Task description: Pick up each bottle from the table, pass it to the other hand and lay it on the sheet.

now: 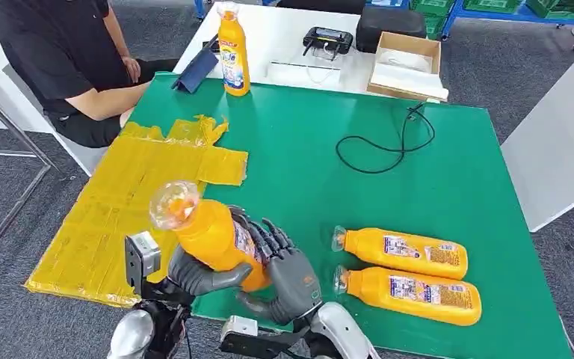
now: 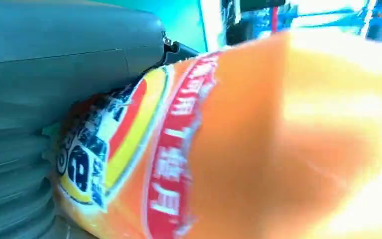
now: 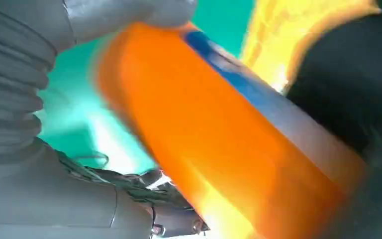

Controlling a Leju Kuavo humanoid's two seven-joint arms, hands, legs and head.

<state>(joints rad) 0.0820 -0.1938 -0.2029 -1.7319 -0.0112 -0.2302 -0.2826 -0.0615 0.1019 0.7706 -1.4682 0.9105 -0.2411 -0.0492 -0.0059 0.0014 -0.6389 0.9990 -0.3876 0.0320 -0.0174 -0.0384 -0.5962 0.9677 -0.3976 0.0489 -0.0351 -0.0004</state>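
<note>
An orange bottle [image 1: 208, 233] with a clear cap is held tilted above the table's near edge, cap toward the yellow sheet [image 1: 123, 206]. My left hand [image 1: 194, 275] wraps its lower body from the sheet side, and my right hand [image 1: 288, 273] rests open against it on the other side, fingers [image 1: 269, 238] over the label. Up close, the label of the bottle [image 2: 179, 159] fills the left wrist view beside my left hand [image 2: 54, 74]. The bottle [image 3: 219, 134] also lies against my right hand [image 3: 35, 164]. Two more bottles [image 1: 406, 251] [image 1: 411, 293] lie side by side on the green table [image 1: 329, 194].
Another orange bottle [image 1: 233, 52] stands upright at the table's far edge. A black cable [image 1: 389, 142] lies on the green top. A seated person [image 1: 67, 60] is at the far left. A cardboard box [image 1: 407, 63] and a black device [image 1: 327, 37] sit on the white table beyond.
</note>
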